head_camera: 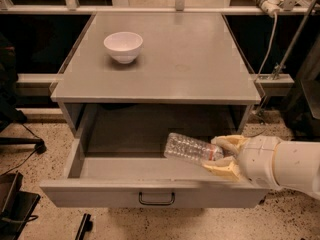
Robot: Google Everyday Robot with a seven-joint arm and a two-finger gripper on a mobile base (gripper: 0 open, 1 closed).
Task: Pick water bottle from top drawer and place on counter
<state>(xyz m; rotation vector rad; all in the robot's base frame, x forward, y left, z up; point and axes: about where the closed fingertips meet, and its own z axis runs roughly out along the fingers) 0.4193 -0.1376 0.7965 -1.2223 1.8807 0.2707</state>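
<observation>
Gripping the water bottle by its neck end, the tool sits over the right front part of the open top drawer, with the bottle's base pointing left, while a white bowl stands on the surface above.

Speckled terrazzo floor under dim light, metal railing behind.
</observation>
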